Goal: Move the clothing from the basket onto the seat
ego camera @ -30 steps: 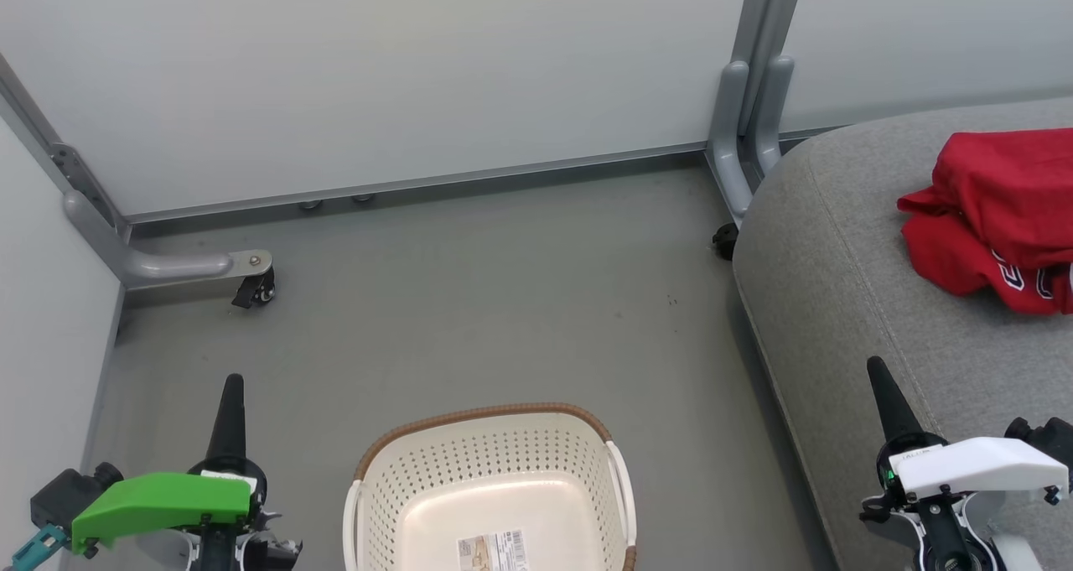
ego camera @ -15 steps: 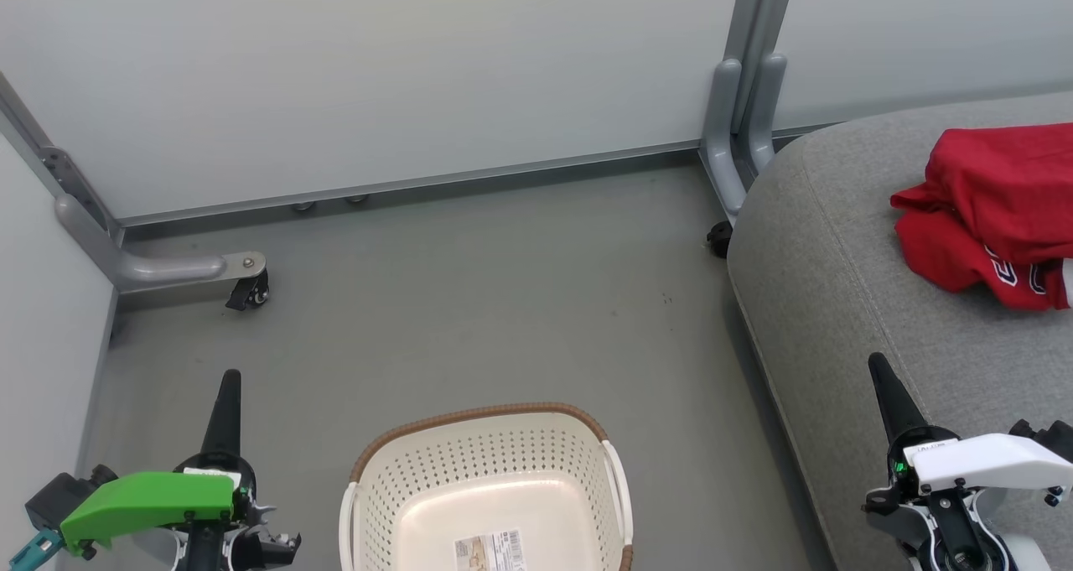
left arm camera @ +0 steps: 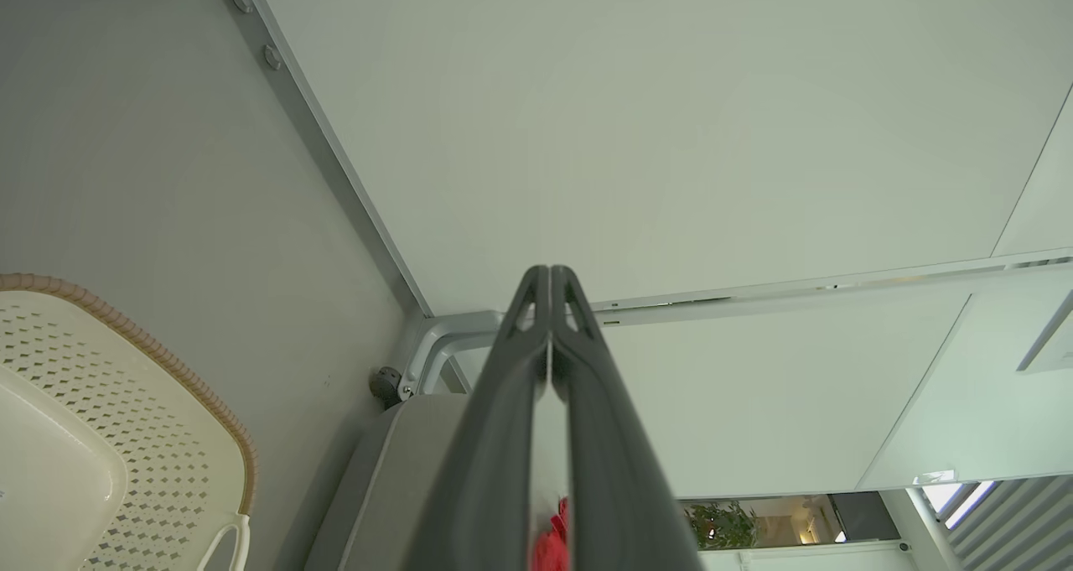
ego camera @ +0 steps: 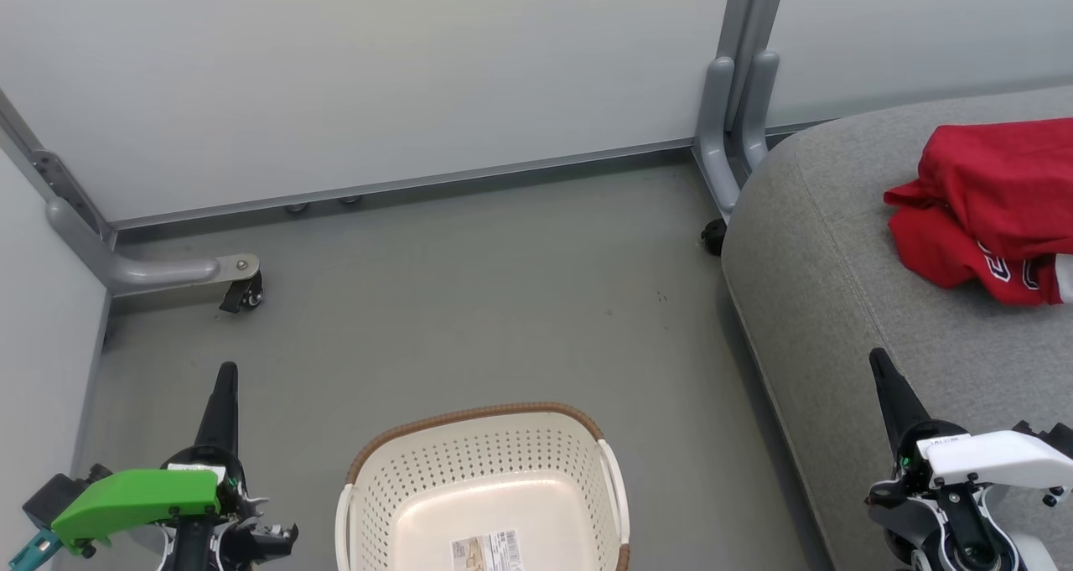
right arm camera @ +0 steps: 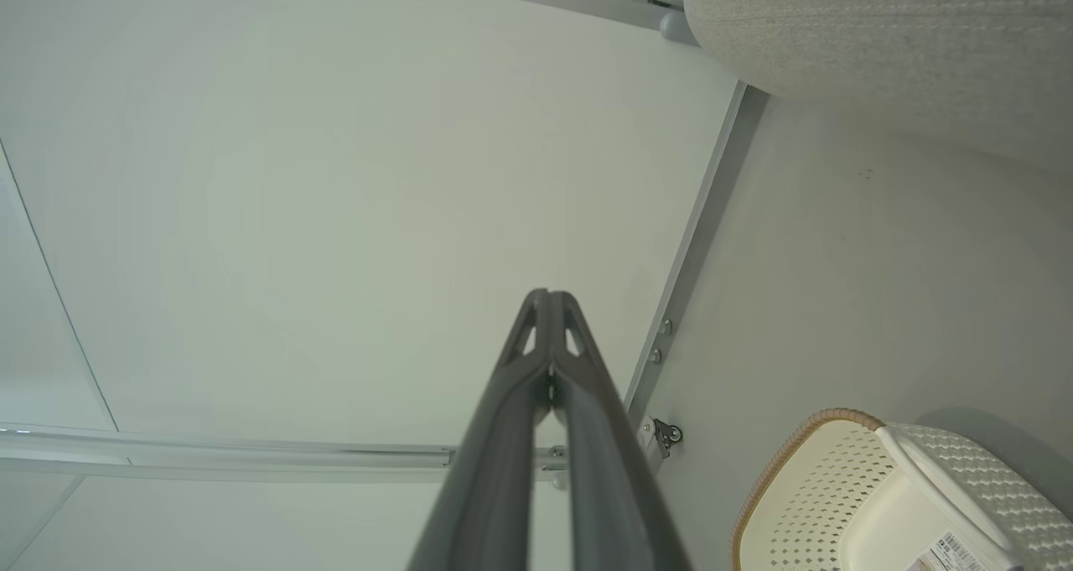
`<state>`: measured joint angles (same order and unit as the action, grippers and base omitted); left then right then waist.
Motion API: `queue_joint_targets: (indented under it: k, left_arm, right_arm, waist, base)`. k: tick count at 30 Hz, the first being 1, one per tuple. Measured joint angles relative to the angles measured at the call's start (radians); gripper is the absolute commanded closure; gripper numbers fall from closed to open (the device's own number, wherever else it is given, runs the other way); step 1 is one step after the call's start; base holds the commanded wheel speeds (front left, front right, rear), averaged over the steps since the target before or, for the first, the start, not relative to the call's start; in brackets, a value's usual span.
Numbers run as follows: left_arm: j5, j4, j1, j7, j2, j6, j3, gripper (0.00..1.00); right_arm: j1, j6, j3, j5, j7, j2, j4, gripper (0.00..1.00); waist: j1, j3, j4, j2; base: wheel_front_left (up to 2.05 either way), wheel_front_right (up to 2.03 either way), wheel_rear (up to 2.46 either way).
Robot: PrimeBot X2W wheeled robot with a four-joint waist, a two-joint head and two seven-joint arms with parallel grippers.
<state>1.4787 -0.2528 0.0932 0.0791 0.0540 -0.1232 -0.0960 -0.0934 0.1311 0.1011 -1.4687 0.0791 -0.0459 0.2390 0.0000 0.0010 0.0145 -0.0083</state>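
The red clothing (ego camera: 989, 206) lies bunched on the grey seat (ego camera: 838, 269) at the right, white lettering showing at its lower edge. The cream basket (ego camera: 482, 487) with a brown rim stands on the floor at the bottom centre, holding nothing but a paper label. My left gripper (ego camera: 226, 370) is shut to the left of the basket, above the floor. My right gripper (ego camera: 876, 355) is shut over the seat's front edge, well below the clothing. In the wrist views, the left gripper (left arm camera: 549, 271) and the right gripper (right arm camera: 546, 294) each have their fingers pressed together with nothing between them.
Grey partition walls (ego camera: 377, 76) close off the back and left. A caster foot (ego camera: 243, 290) sticks out at the left, and a grey post (ego camera: 738, 118) with a caster stands by the seat's corner. Bare floor (ego camera: 503, 303) lies between basket and wall.
The whole view has shifted slightly left and up, so the camera moved. Both grippers sit a little higher in the picture. Clothing, basket and seat keep their places.
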Motion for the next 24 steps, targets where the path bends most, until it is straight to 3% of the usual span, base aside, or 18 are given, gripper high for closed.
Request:
queue_joint_targets:
  k: [24]
  left_arm:
    - [0.133, 0.006, 0.01, 0.035, -0.004, -0.006, -0.018, 1.0]
  right_arm:
    - [-0.01, 0.0, 0.012, -0.142, 0.035, -0.001, 0.005, 1.0]
  waist:
    - [0.0, 0.002, -0.015, 0.0]
  base:
    - [0.0, 0.0, 0.0]
